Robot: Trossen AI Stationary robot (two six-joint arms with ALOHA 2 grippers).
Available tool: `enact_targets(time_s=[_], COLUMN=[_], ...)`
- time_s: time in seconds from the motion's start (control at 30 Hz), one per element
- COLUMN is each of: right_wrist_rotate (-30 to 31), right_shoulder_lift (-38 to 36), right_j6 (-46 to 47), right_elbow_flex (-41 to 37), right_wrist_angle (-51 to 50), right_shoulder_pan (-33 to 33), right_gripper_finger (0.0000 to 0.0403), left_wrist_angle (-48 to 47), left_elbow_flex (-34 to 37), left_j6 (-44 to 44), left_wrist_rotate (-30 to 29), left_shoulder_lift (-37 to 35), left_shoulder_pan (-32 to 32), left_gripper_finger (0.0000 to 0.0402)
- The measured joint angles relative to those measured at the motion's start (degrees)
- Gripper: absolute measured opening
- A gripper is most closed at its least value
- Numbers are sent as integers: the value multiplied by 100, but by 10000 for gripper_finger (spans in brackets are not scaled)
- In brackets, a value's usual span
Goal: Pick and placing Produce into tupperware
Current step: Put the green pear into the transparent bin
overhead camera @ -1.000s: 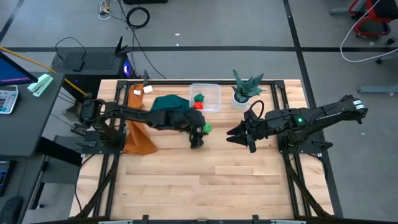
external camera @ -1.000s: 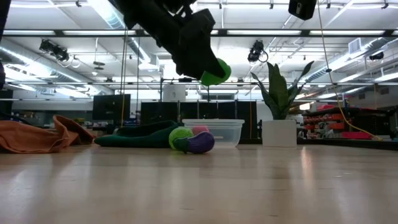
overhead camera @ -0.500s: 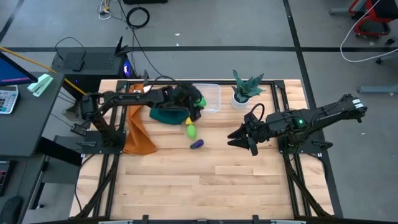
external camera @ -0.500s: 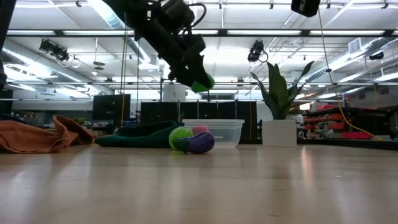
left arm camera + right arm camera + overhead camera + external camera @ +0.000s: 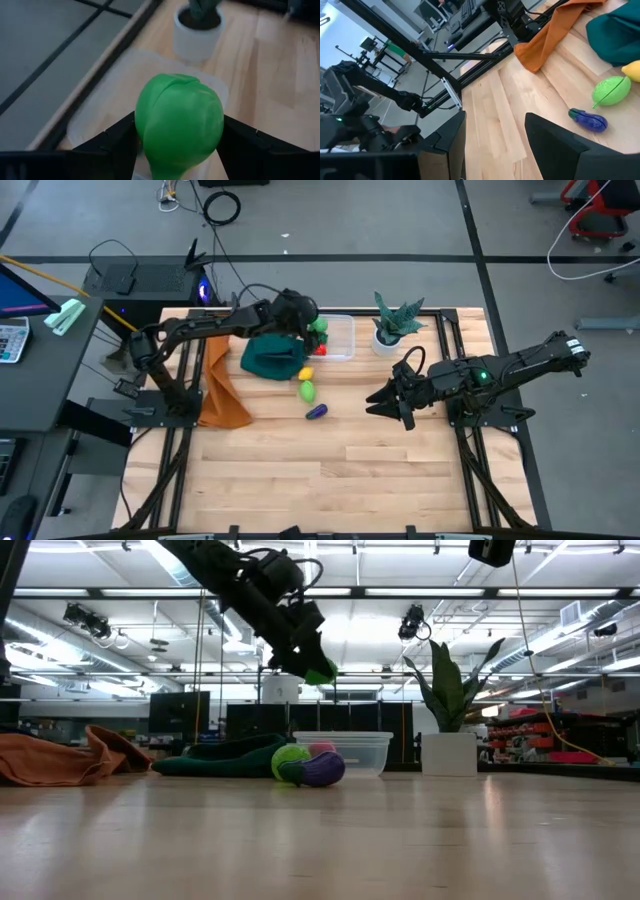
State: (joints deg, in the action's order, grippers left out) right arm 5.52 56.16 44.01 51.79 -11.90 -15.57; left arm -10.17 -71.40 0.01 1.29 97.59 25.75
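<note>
My left gripper (image 5: 314, 330) holds a bright green toy produce (image 5: 179, 125) and hangs in the air above the clear square tupperware (image 5: 340, 338), shown in the low view as the gripper (image 5: 312, 666) above the tupperware (image 5: 350, 753). A red piece (image 5: 321, 349) lies inside the tupperware. A yellow piece (image 5: 305, 374), a light green piece (image 5: 308, 391) and a purple piece (image 5: 316, 411) lie on the table near a dark green cloth (image 5: 272, 358). My right gripper (image 5: 384, 401) is open and waits at the table's right, next to nothing. My left gripper pinches the green produce between its two fingers (image 5: 107, 147), one on each side of its rounded body (image 5: 150, 125). The fingers slant down toward the right. The piece is lifted clear, above the tupperware (image 5: 100, 115).
A potted green plant in a white pot (image 5: 390, 330) stands just right of the tupperware. An orange cloth (image 5: 222, 392) lies at the table's left. The near half of the wooden table (image 5: 330, 480) is bare.
My left gripper has carried the green produce from above the middle of the table toward the far edge, ending over the tupperware. It has kept hold of the piece. The yellow, light green and purple pieces have kept their places.
</note>
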Motion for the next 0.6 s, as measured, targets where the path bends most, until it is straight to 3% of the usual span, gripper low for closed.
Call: enact_targets(time_s=[0.4, 0.6], right_wrist_rotate=[2, 2], right_shoulder_lift=[0, 0], right_j6=[61, 57], right_elbow_flex=[2, 0], right_wrist_angle=[73, 107], right_shoulder_pan=[0, 0], right_gripper_finger=[167, 167], left_wrist_angle=[-1986, -2840], left_elbow_flex=[-2517, -3133], left_j6=[826, 1117], left_wrist_rotate=[14, 3], left_shoulder_lift=[1408, 2111], left_shoulder_pan=[252, 283], left_gripper_finger=[247, 247])
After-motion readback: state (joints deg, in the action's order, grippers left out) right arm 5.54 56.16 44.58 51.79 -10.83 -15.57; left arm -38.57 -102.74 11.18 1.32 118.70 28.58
